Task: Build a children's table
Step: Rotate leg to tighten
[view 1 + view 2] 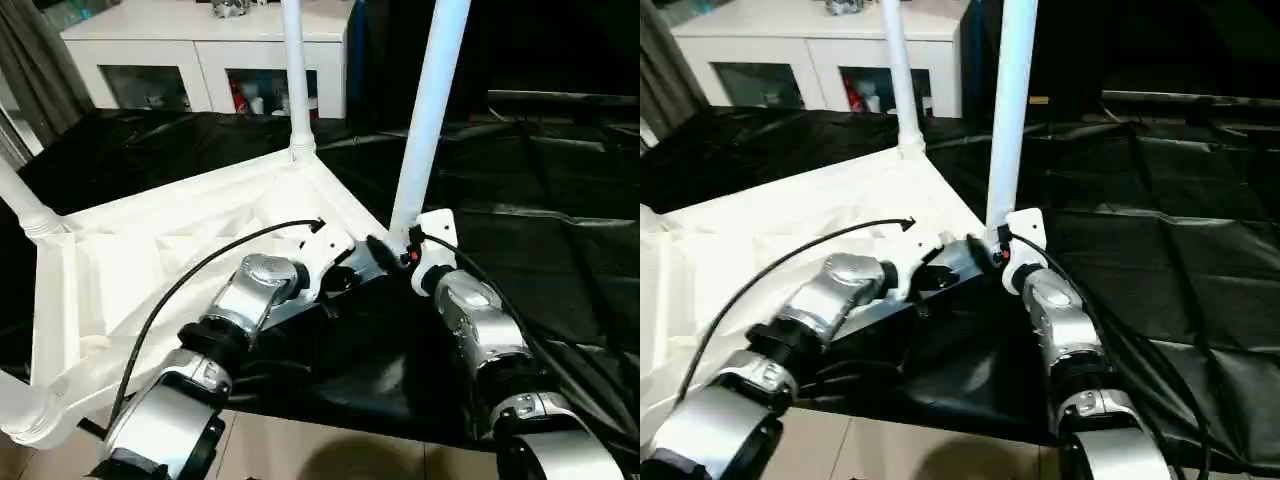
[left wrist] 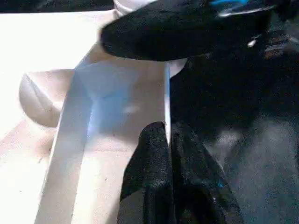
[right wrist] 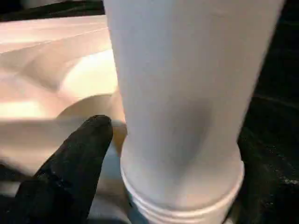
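The children's table [image 1: 150,250] lies upside down on a black sheet [image 1: 540,220], ribbed underside up, so its round corner sockets face upward to take the legs. Taking the upturned top as the landmark: three legs stand in its far, left and near-left corners, and the fourth leg [image 1: 425,120] rises, slightly tilted, from the corner nearest the robot's right arm. The left tool [image 2: 169,140] is clenched on the top's thin side rim just beside that corner, probably to steady the top while the leg seats. The right tool [image 1: 405,250] sits at the base of the fourth leg; one black finger [image 3: 70,163] shows beside the tube, and the tool is opening. All parts are plain glossy white plastic. Beyond the top's far corner stands a white cabinet [image 1: 200,40].
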